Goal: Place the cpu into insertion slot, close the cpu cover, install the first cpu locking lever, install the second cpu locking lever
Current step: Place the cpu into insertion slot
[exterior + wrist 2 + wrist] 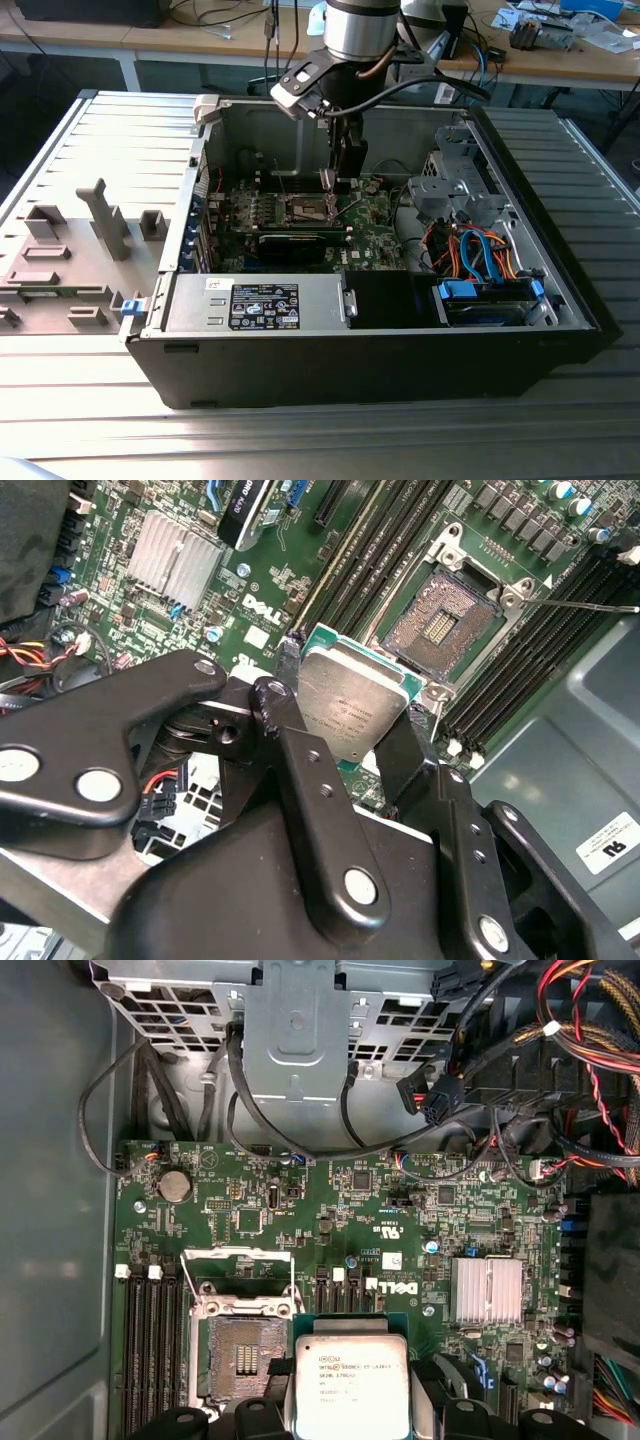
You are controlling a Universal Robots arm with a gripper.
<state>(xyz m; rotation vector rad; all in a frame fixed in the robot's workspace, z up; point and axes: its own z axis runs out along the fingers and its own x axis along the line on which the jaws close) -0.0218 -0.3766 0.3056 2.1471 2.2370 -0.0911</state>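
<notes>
Plainly, the gripper (350,695) pinched the flat, square, silver-topped cpu (345,720) between black fingers (300,750), near the dark, metal-edged insertion slot (440,620).

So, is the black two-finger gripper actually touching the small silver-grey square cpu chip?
Touching. In the second wrist view the black fingers of the gripper press on opposite edges of the silver-grey square cpu, clamping it between them.

insertion slot (243,1360) bare, cpu cover (240,1252) standing open

The cpu (350,708) — silver-topped, held aloft — sits near the uncovered insertion slot (440,620).
</notes>
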